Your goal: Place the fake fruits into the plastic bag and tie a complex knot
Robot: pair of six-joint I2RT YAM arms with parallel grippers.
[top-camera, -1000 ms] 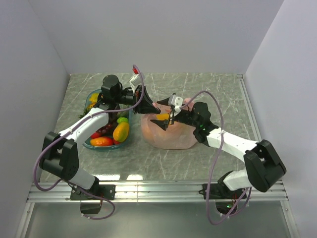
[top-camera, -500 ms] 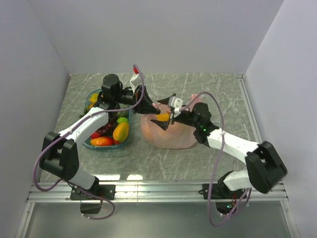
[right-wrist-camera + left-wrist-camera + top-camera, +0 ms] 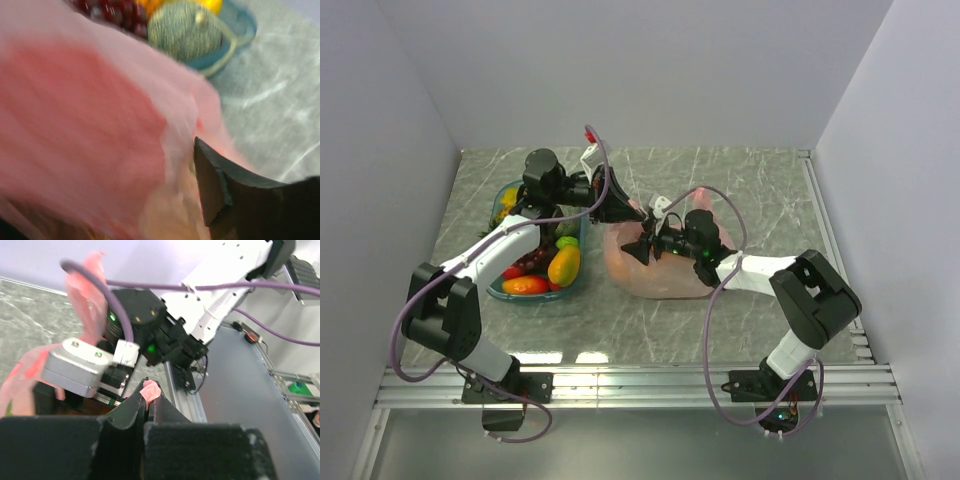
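The pink plastic bag lies at mid-table with fruit shapes showing faintly through it. My left gripper is shut on the bag's upper rim; in the left wrist view a nub of pink plastic sticks out between the closed fingertips. My right gripper sits at the bag's mouth, jaws apart, with no fruit seen in them. In the right wrist view one black finger shows, and blurred pink plastic hides the other. More fake fruits lie in the tray: a mango, purple grapes and a green apple.
The teal tray stands left of the bag under my left forearm. Purple cables loop over both arms. The right arm is folded with its elbow near the right. A metal rail runs along the table's near edge.
The yellow fruit that sat in my right gripper's jaws no longer shows. The right gripper has shifted left and lower at the bag's mouth, its arm folding. The left gripper kept its hold.
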